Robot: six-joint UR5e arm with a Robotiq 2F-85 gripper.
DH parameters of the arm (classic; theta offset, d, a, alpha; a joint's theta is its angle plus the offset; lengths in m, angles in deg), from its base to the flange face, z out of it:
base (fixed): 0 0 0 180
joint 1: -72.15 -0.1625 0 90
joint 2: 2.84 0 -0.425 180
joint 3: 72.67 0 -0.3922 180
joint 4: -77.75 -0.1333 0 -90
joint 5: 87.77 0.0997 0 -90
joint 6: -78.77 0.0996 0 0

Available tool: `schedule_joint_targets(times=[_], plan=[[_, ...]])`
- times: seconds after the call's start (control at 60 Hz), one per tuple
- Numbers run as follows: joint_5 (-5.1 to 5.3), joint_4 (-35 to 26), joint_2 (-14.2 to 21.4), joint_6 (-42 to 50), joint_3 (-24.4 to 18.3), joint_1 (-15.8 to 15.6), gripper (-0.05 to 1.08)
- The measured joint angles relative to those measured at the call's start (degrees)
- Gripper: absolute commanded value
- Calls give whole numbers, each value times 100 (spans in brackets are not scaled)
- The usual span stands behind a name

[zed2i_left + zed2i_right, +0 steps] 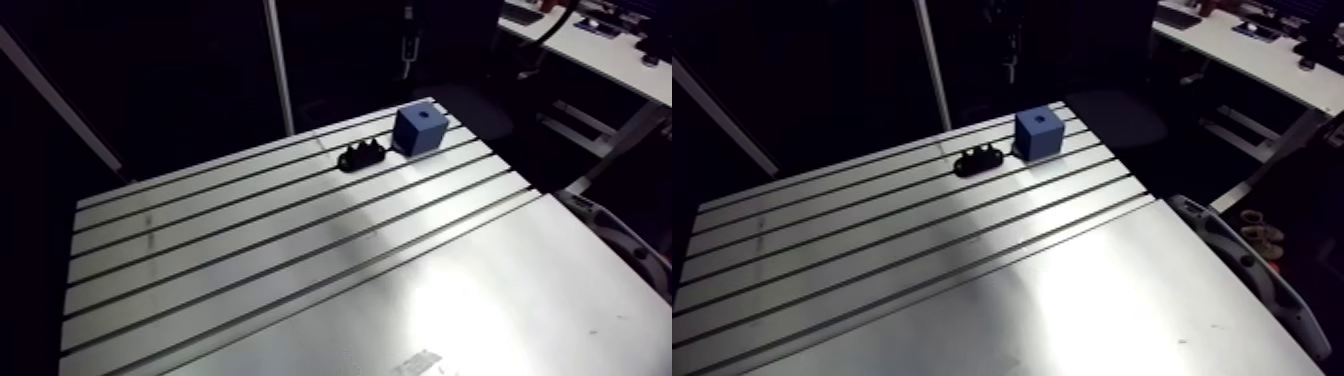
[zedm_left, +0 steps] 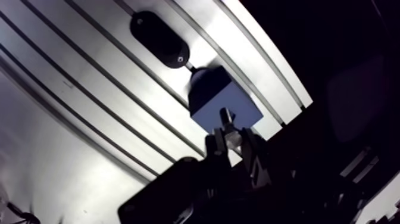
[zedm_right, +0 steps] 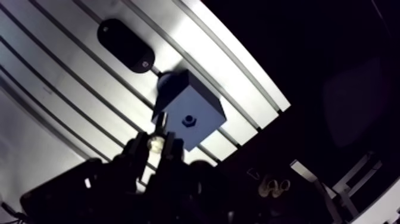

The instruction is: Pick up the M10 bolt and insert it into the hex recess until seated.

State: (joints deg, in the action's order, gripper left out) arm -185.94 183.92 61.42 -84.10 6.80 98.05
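Near part of the tabletop [image 1: 300,290] is bare smooth metal, so nothing there can snag.

Far right, close to the far edge, sits a blue block [image 1: 420,132]. Its recess [image 3: 188,121] is in the top face. Just left of it is a black holder [image 1: 362,156]; can't tell if they touch.

The hand [image 2: 233,142] shows only in the wrist view. It hangs above the block, fingers narrow and clamped on a small piece I take for the bolt [image 3: 158,134]. The bolt's end points toward the block.

Risks, as I judge them:
- Alignment: in the wrist view the recess lies beside the bolt end, not clearly under it. A descent from this pos. could land on the flat top or the recess rim, not in the hex.
- Hex fit: flats must match. If rotated off, the bolt jams partway and won't seat.
- Block: can't see any clamp. An off-centre push could shove or tip it, and the far edge is close.
- Grip: little of the bolt shows btwn the fingers. A side load at the rim could cock it or make it slip.
- Holder: close on the left. A sideways correction might clip it.
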Motion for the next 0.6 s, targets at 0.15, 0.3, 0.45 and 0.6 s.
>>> schedule_joint_targets(times=[0.15,0.3,0.45,0.6], plan=[[-80,-255,-189,-92,-242,-3,85],[-109,-440,-269,-119,-375,-4,85],[-132,-519,-303,-135,-418,1,85],[-158,-522,-312,-139,-395,13,85]])
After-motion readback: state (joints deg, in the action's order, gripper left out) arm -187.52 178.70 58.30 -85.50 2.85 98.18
